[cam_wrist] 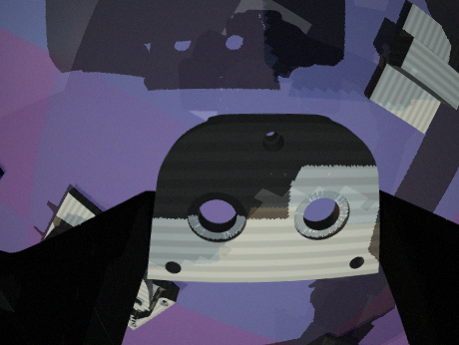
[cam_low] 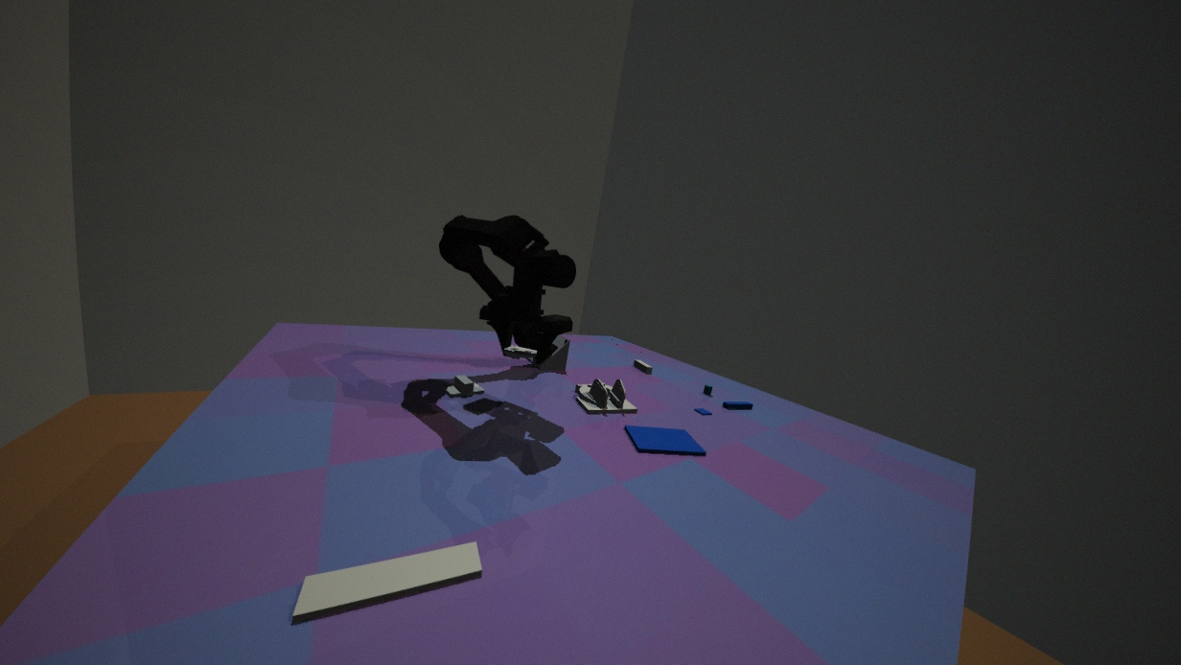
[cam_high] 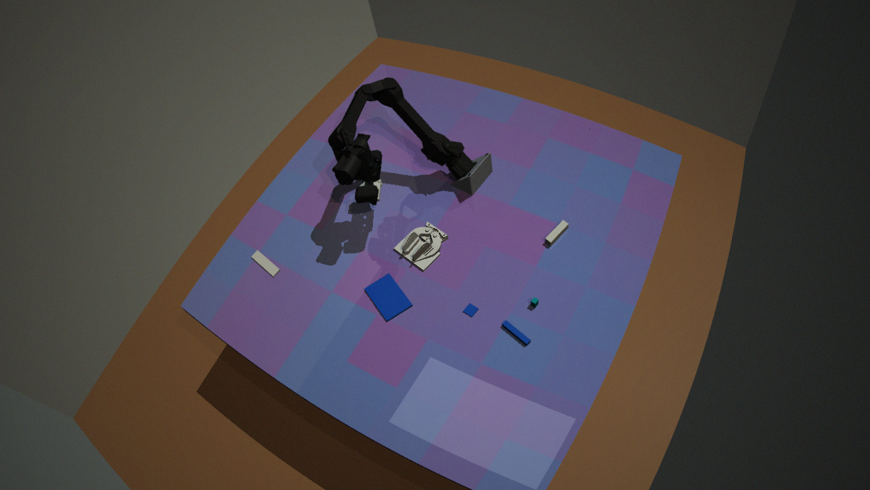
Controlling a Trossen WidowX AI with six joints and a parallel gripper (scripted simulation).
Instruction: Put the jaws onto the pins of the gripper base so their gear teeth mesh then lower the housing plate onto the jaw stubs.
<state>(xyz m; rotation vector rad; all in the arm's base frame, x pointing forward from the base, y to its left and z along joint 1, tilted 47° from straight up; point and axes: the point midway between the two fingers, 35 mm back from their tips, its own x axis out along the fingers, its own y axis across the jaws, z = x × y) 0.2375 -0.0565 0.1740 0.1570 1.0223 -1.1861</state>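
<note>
My gripper (cam_wrist: 264, 203) (cam_low: 523, 347) is shut on the housing plate (cam_wrist: 264, 254) (cam_low: 518, 353), a pale plate with a rounded edge and two large ringed holes. It is held by its sides, well above the table. The gripper base (cam_high: 431, 261) (cam_low: 611, 407) (cam_wrist: 157, 309) lies flat on the table, to the right of the hand in the top and exterior views, and is partly hidden by a finger in the wrist view. Two jaws (cam_high: 410, 241) (cam_low: 598, 393) stand side by side on it. Their gear teeth and pins are too small to judge.
A stepped white stand (cam_low: 464, 385) (cam_wrist: 399, 97) is near the hand. A blue plate (cam_high: 388, 296) (cam_low: 665, 440) lies near the base. A small blue tile (cam_high: 470, 310), blue bar (cam_high: 516, 332), teal cube (cam_high: 534, 301), white block (cam_high: 556, 234) and white bar (cam_high: 265, 263) (cam_low: 388, 581) lie farther off.
</note>
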